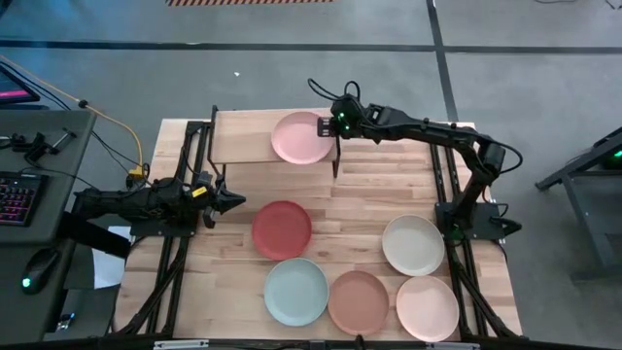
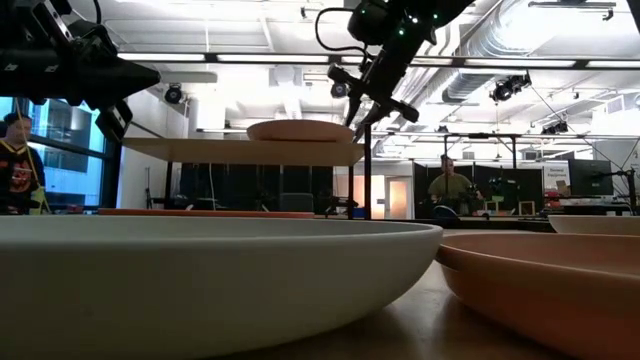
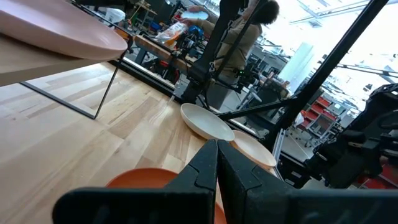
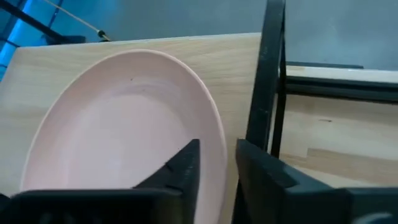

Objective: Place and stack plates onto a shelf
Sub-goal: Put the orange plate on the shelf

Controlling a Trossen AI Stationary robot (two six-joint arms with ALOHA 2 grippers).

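Right pincer (image 1: 337,122) hovered at the right edge of the round matte pink plate (image 1: 302,138), its fingers (image 4: 186,163) parted by a narrow gap straddling the rim; whether they actually pressed on it could not be told. That plate lay flat on the small light-wood shelf on thin black metal legs (image 1: 241,137), at its right end, overhanging the edge slightly. One black leg (image 4: 267,81) stood just beside the pincer.

Left pincer (image 1: 234,202) waited with fingers closed and empty, high over the butcher-block counter (image 1: 369,185), just left of the round red plate (image 1: 282,229).

Well apart from the shelf, on the near part of the counter, lay the pale blue plate (image 1: 295,292), terracotta plate (image 1: 358,301), peach plate (image 1: 427,308) and cream plate (image 1: 413,244), each flat and unstacked.

In the low view, the nearest plates filled the foreground and hid most of the counter; people (image 2: 452,187) showed in the room behind.
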